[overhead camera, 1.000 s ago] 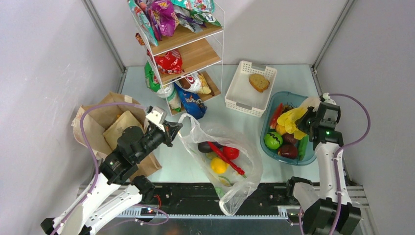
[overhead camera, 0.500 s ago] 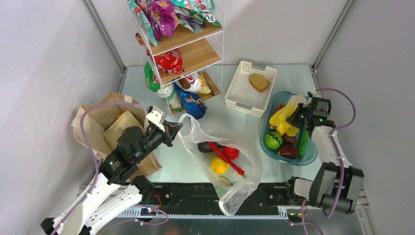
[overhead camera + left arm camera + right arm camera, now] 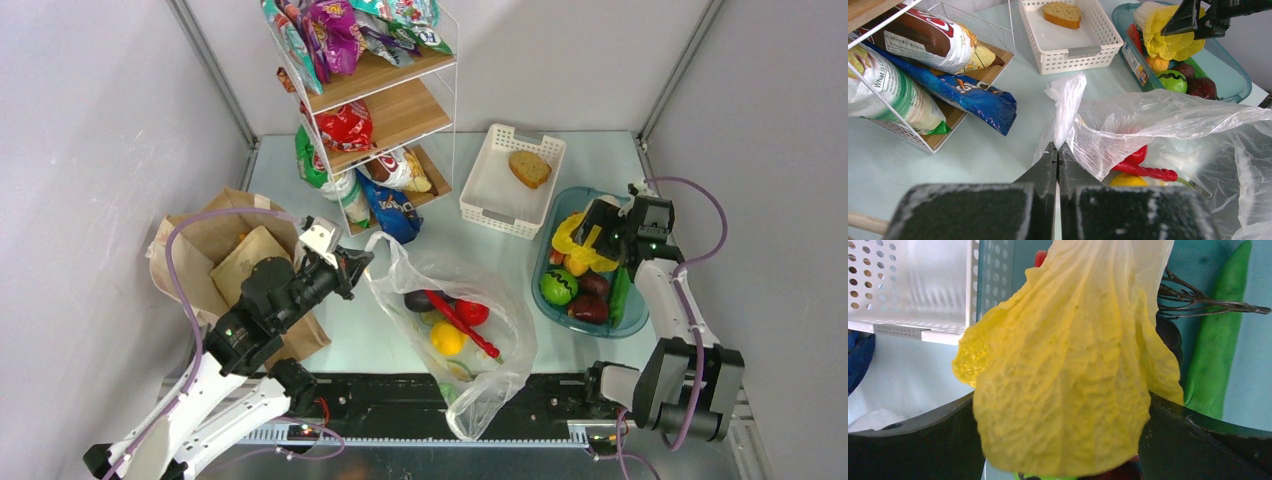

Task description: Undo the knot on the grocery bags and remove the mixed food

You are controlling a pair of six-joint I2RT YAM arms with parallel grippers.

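The clear plastic grocery bag [image 3: 505, 345] lies open in the middle of the table. Inside it are a purple eggplant [image 3: 420, 300], a red tomato [image 3: 474, 312], a long red chili [image 3: 462, 325] and a yellow fruit [image 3: 447, 338]. My left gripper [image 3: 360, 262] is shut on the bag's handle strip [image 3: 1064, 107] at its left rim. The brown paper bag [image 3: 215, 250] sits behind the left arm. My right gripper [image 3: 597, 228] stands open over the blue tub [image 3: 541, 285]. A yellow crinkled leaf [image 3: 1068, 380] lies between its wide-apart fingers [image 3: 908, 440].
The tub also holds a green fruit [image 3: 558, 286], dark red pieces and a green pod [image 3: 619, 292]. A white slatted basket [image 3: 490, 190] with a bread slice [image 3: 529, 168] stands behind it. A wire shelf rack [image 3: 390, 110] with snack packets fills the back left.
The right gripper came down a little over the tub with the yellow leaf and its jaws have spread wide. The left gripper and the plastic bag have not moved.
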